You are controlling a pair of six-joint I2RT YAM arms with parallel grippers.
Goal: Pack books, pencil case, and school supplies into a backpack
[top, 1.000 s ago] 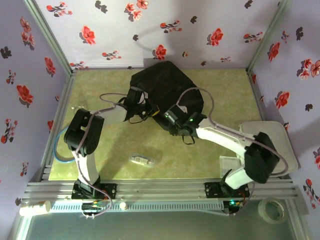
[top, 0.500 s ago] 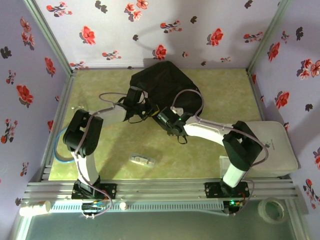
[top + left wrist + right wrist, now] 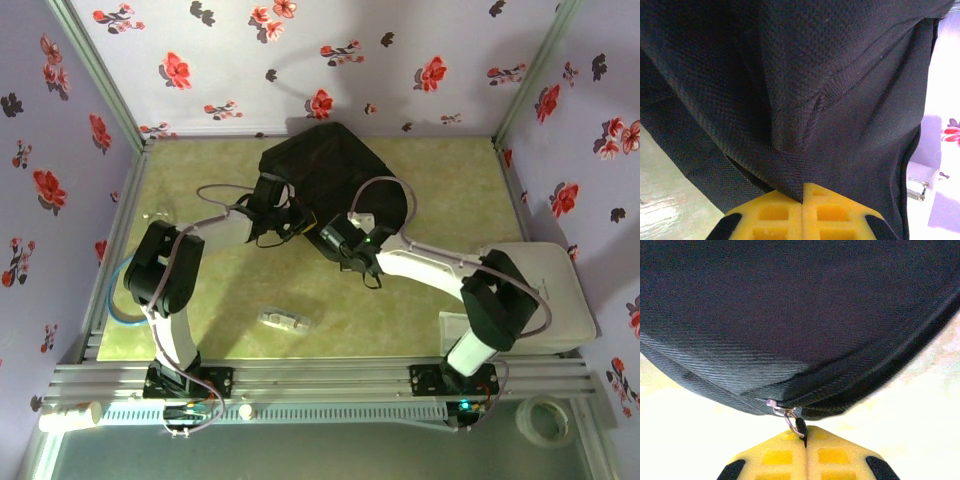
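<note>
Flowered walls, green-yellow table (image 3: 200, 180) from above: black backpack (image 3: 335, 175) at far centre, left gripper (image 3: 290, 222) and right gripper (image 3: 335, 238) at the bag's near edge, pencil case (image 3: 286, 320) loose nearer in. Left wrist: clenched on backpack fabric, unchanged. Right wrist: just snapped shut — pinching the zip pull (image 3: 799, 424). Likely set for unzipping; packing not yet begun.

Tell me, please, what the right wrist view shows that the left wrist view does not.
Right wrist view: the right gripper shut on the zip pull, a black tab on a metal ring, where the zip runs along the edge of the backpack.
Left wrist view: the left gripper shut on a fold of the backpack's mesh fabric, with the flowered wall at the right edge.
Both: the black backpack close up above closed yellow fingers, and a strip of pale table below.
</note>
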